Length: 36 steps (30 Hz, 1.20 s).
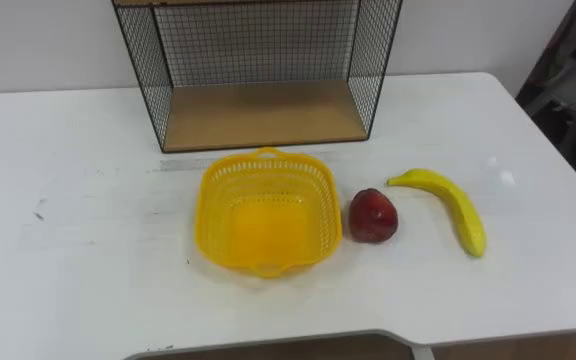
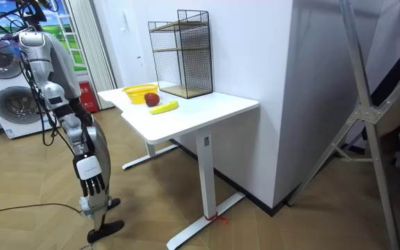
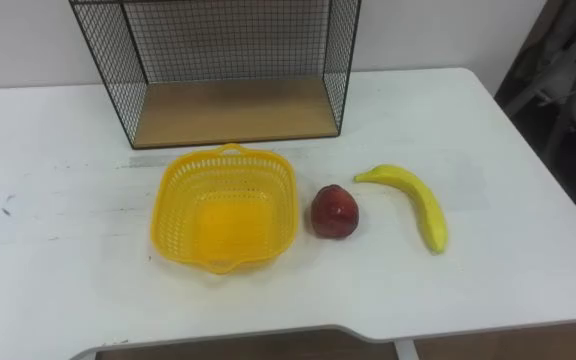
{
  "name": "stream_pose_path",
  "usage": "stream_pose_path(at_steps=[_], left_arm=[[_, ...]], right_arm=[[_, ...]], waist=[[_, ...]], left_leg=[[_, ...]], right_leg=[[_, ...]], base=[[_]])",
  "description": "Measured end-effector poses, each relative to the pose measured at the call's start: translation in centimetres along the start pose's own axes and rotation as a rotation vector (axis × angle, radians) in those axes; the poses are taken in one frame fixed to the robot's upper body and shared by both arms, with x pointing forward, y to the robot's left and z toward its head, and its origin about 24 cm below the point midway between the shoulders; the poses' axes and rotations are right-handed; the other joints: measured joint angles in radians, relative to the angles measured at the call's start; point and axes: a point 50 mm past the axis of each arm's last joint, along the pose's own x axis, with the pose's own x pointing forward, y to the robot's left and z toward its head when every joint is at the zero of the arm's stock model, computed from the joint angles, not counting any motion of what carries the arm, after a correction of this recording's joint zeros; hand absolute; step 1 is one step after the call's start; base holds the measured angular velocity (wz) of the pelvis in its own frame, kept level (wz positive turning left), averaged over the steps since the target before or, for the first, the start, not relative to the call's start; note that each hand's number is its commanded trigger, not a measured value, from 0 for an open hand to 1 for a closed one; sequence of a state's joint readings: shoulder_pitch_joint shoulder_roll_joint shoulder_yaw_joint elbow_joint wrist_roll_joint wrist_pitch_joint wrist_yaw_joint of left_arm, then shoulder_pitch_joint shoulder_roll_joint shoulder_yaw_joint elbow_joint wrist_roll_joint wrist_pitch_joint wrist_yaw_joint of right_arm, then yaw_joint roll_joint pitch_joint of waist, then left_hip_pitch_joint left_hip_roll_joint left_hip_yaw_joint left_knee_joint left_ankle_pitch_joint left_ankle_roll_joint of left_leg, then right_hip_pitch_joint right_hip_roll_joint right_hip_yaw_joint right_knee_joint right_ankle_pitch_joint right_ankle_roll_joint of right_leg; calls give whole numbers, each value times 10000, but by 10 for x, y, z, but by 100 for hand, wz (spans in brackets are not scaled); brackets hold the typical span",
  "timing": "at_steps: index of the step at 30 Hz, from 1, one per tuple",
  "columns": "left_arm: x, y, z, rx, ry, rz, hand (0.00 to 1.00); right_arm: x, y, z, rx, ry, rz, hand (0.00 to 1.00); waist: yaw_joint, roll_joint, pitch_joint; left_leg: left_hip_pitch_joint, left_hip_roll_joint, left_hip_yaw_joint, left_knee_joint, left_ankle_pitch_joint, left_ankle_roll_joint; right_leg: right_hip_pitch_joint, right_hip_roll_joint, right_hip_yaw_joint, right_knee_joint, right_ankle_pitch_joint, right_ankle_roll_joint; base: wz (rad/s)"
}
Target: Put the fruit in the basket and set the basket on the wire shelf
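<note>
The right hand (image 2: 92, 184) is hung low at the robot's side, short of the table (image 1: 68, 250), with fingers straight and released; nothing is grasped. On the table, the yellow basket (image 1: 313, 190) is found empty near the front edge. The apple (image 1: 372, 216) is set just beside its right wall, and the banana (image 1: 453, 205) lies further right, apart from the apple. Behind the basket the wire shelf (image 1: 258, 115) is stood, its wooden floor bare. No step is judged done: both fruits are still to be loaded and the basket to be shelved.
</note>
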State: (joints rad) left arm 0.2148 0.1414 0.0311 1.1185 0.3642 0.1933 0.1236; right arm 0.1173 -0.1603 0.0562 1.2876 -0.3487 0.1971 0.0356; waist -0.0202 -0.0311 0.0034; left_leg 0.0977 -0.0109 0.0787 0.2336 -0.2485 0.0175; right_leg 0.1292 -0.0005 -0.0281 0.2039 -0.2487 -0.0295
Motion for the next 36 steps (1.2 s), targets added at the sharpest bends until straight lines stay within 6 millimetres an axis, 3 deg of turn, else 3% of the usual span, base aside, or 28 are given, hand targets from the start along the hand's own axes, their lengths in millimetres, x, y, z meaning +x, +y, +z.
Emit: stream_pose_path(at_steps=[10,19,25,31,36], left_arm=[[0,0,-2,-57,30,31,0],[0,3,-2,-311,67,118,0],[0,0,-8,-808,321,75,0],[0,2,-15,-1306,472,163,0],[-1,4,-26,-1869,568,299,0]], right_arm=[[0,-1,1,108,-59,-169,0],[0,-5,5,1982,-290,-643,0],[0,-3,-3,6693,64,-822,0],[0,-4,-14,13054,677,-817,0],[-1,-15,-19,18016,975,-1291,0]], waist=[[7,-108,26],[1,-173,24],[1,-133,31],[-162,-54,29],[-607,79,15]], left_leg=[[-2,-8,8,-9,0,0],[14,-3,-12,-8,0,0],[17,1,16,-5,-1,0],[2,-3,14,-19,-3,0],[17,-10,51,-7,-3,0]], right_leg=[[1,0,10,3,-26,2],[41,18,40,-15,-27,1],[21,33,168,-25,-27,2],[9,38,175,-36,-25,4],[6,40,225,-1,-27,7]], base=[[0],[0],[-2],[0],[-1]])
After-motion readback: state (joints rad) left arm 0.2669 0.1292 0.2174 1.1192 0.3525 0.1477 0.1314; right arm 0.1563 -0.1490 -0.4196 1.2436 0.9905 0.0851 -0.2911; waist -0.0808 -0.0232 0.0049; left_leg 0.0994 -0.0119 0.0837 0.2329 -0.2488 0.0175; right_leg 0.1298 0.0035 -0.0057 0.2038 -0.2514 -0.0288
